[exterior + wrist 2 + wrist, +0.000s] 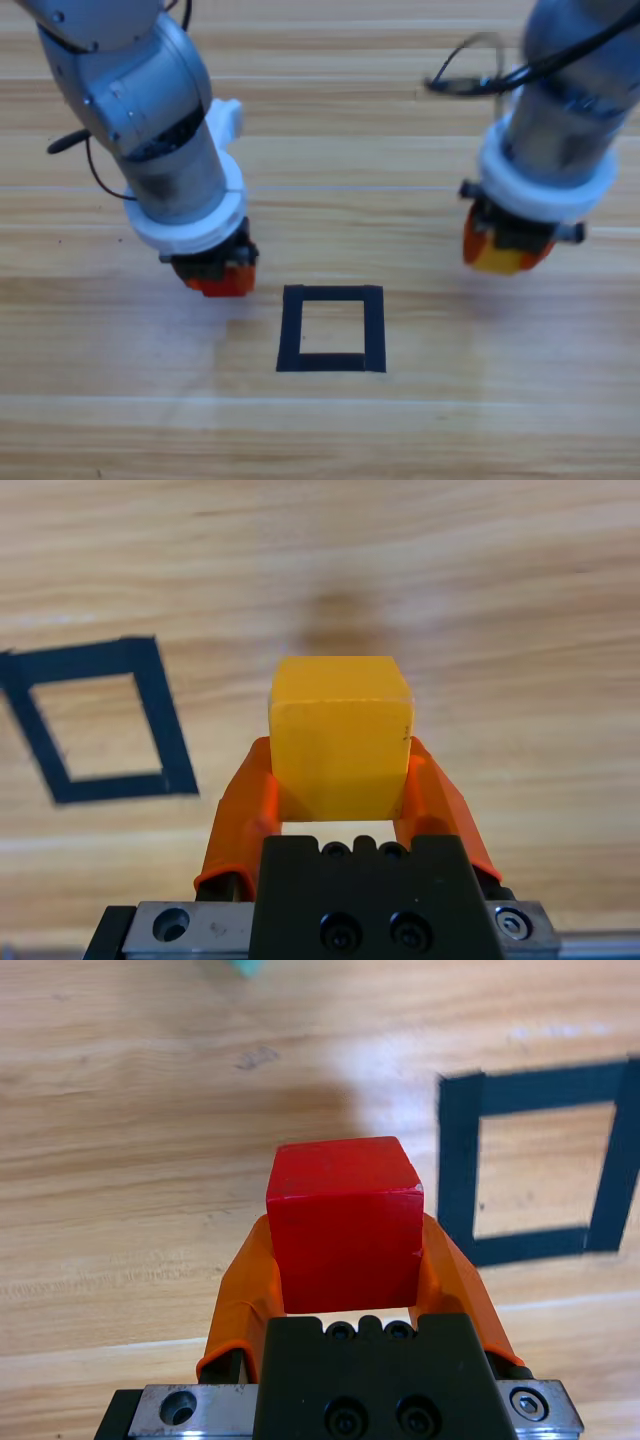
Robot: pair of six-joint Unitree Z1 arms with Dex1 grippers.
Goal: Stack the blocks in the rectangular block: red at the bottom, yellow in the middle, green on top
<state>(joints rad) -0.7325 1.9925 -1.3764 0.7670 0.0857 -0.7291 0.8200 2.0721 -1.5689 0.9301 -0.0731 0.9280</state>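
Gripping matte cubes: left tool (pixel 345 1260) red (pixel 345 1222), right tool (pixel 340 780) yellow (pixel 340 735).

Left end effector (pixel 218 272) raised left of centre, jaws clamped, right end effector (pixel 505 250) likewise, at right

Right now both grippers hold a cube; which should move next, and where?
Probably the left gripper: carry the red cube rightward over the empty tape rectangle and lower it. Red goes at the bottom, so the right gripper with the yellow cube should wait.
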